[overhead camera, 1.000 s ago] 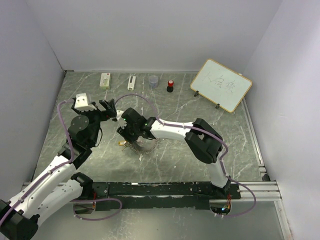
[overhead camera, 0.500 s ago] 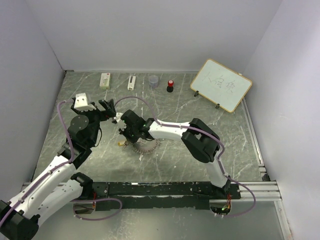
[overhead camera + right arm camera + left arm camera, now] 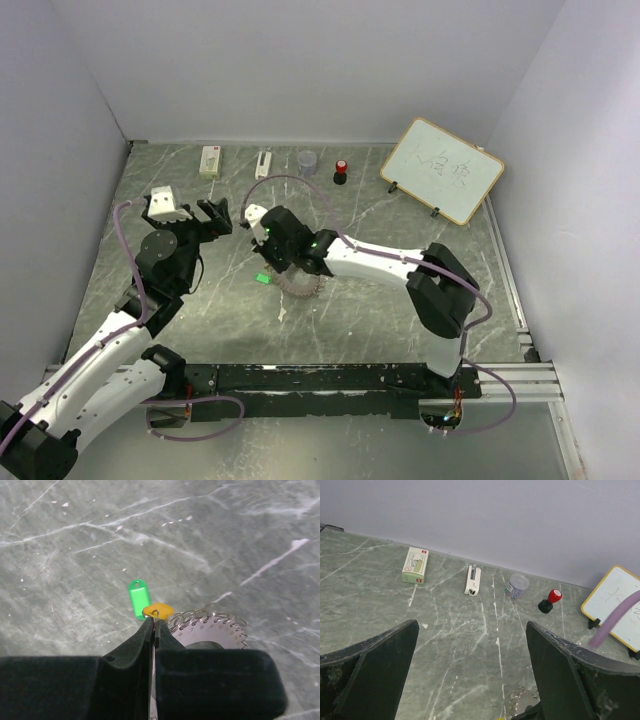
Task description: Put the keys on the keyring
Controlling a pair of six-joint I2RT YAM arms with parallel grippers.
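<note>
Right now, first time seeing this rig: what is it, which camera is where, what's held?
Two robot arms, left and right, bolted to a table. One picture looks down from above and behind; the other two come from a camera on each wrist. The right claw is shut on the yellow-orange key, next to the keyring; the green key lies on the table beside them. The left claw is open, empty. At the far edge: a box, a grey cup, a red-capped knob, a whiteboard.

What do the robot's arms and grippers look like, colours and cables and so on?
The left arm and right arm both have white links with black joints, and a thin lilac cable loops along each. The left gripper and right gripper are black, with flat, matte fingers.
</note>
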